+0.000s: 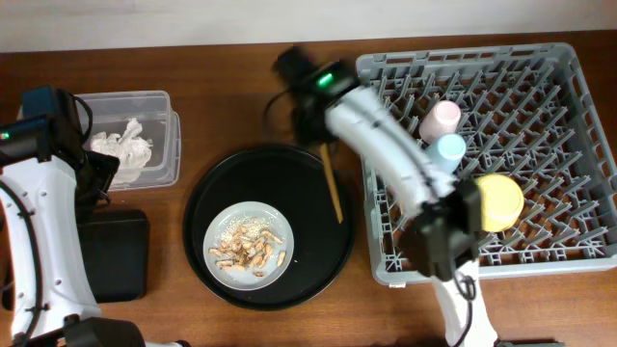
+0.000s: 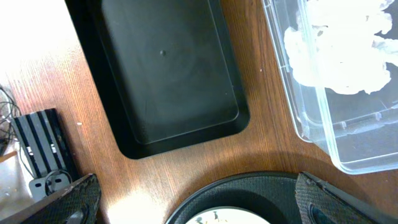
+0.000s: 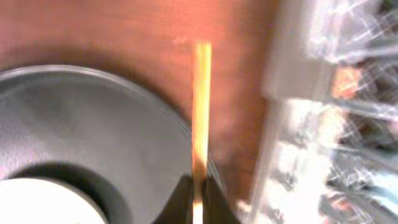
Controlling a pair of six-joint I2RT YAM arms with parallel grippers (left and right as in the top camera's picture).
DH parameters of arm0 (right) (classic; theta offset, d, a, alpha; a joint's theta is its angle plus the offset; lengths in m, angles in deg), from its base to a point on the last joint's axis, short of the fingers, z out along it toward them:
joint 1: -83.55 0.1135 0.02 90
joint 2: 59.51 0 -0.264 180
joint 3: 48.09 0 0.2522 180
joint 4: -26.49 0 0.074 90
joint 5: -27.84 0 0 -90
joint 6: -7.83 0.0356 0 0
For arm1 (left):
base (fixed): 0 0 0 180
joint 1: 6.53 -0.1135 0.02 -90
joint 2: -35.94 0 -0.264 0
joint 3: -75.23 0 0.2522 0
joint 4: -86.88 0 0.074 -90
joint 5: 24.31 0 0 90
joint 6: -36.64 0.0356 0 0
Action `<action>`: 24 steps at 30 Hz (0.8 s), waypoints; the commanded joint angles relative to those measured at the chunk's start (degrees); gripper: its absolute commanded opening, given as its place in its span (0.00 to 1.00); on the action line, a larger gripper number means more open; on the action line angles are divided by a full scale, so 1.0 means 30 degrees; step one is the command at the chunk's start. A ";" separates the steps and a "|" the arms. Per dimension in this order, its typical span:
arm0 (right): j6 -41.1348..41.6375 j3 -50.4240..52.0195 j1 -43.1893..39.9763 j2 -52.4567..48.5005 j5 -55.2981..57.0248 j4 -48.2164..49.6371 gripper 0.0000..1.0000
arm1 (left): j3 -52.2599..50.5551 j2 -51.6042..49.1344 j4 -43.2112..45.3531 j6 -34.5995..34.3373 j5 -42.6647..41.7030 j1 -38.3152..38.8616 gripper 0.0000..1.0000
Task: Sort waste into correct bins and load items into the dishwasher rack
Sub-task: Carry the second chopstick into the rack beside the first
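Right end effector (image 3: 198, 191): clenched on the pair of wooden chopsticks (image 1: 334, 188), though the wrist view was blurred. The sticks were slanted over the right rim of the round black tray (image 1: 318, 265), just beside the dishwasher rack (image 1: 549, 262) and not yet in it.

Left end effector (image 2: 202, 202): released and empty, held above the counter (image 1: 241, 77) between the bins.

Judged done:
- Crumpled white napkins (image 1: 123, 146) were lodged in the clear plastic box (image 1: 172, 125).
- The pink cup (image 1: 440, 120), light blue cup (image 1: 448, 149) and yellow-green bowl (image 1: 499, 200) were stowed in the rack.

Judged outstanding:
- Brownish food scraps (image 1: 251, 253) were heaped on the grey-white plate (image 1: 282, 229), itself on the round tray.
- The shallow black tray (image 2: 168, 74) was seen bare.
- The scraps were to be binned, and the plate and chopsticks racked.
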 commanded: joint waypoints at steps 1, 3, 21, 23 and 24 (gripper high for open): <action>-0.3096 -0.2098 -0.2951 0.0729 -0.1341 -0.1217 0.04 | 0.0015 0.0131 -0.0007 -0.0029 0.0080 -0.0087 0.99; -0.5209 -0.1807 -0.4932 0.0721 -0.2565 -0.1472 0.04 | 0.0015 0.0131 -0.0007 -0.0029 0.0080 -0.0087 0.99; -0.5982 0.1173 -0.8692 0.1275 -0.7584 -0.3417 0.20 | 0.0015 0.0131 -0.0007 -0.0029 0.0080 -0.0087 0.99; -0.5967 0.1173 -0.8692 0.2266 -0.7584 -0.3949 0.21 | 0.0015 0.0131 -0.0015 -0.0029 0.0080 -0.0087 0.99; -0.5967 0.1173 -0.8706 0.2747 -0.7577 -0.4167 0.22 | 0.0015 0.0131 -0.0007 -0.0029 0.0073 -0.0087 0.99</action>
